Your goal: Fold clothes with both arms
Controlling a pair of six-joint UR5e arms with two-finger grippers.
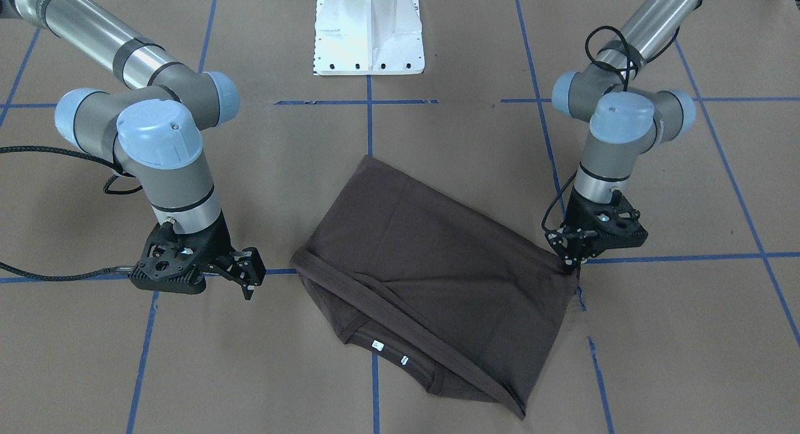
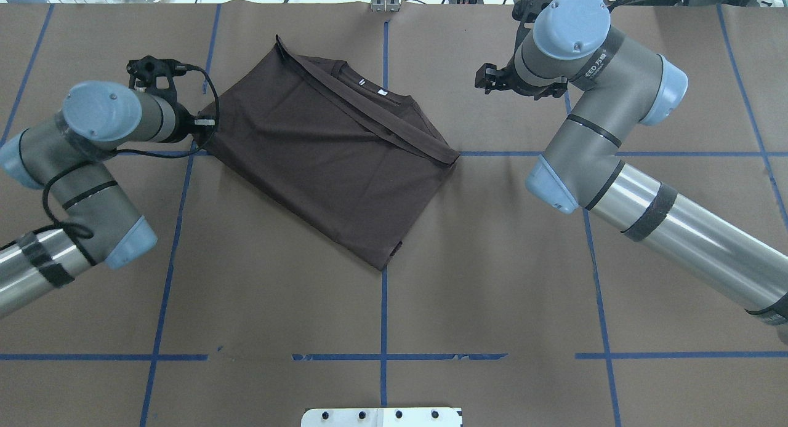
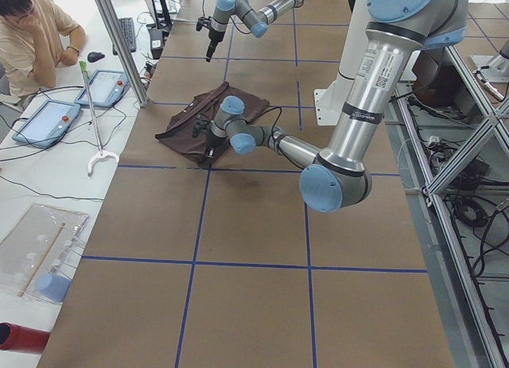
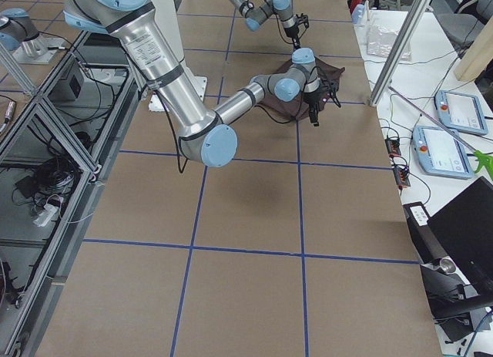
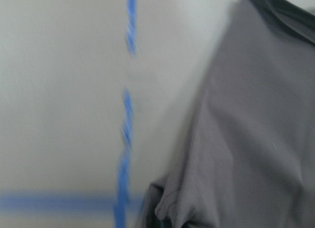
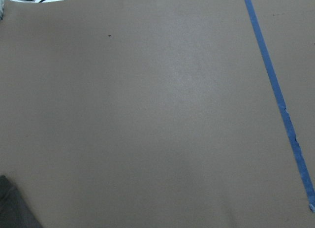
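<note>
The dark brown T-shirt (image 1: 425, 259) lies folded and askew at the table's middle, its collar and white neck tags (image 1: 378, 344) on the side away from the robot. It also shows in the overhead view (image 2: 320, 162). My left gripper (image 1: 570, 268) is down at the shirt's corner on my left and shut on it; the cloth bunches at the bottom of the left wrist view (image 5: 167, 211). My right gripper (image 1: 249, 277) is open and empty, low over bare table, a short way off the shirt's opposite corner. In the overhead view it (image 2: 486, 81) is apart from the shirt.
The white pedestal base (image 1: 369, 30) stands at the robot's side of the table. Blue tape lines (image 2: 383, 328) cross the brown table cover. An operator (image 3: 32, 26) sits beyond the far edge with tablets (image 3: 48, 122) and cables.
</note>
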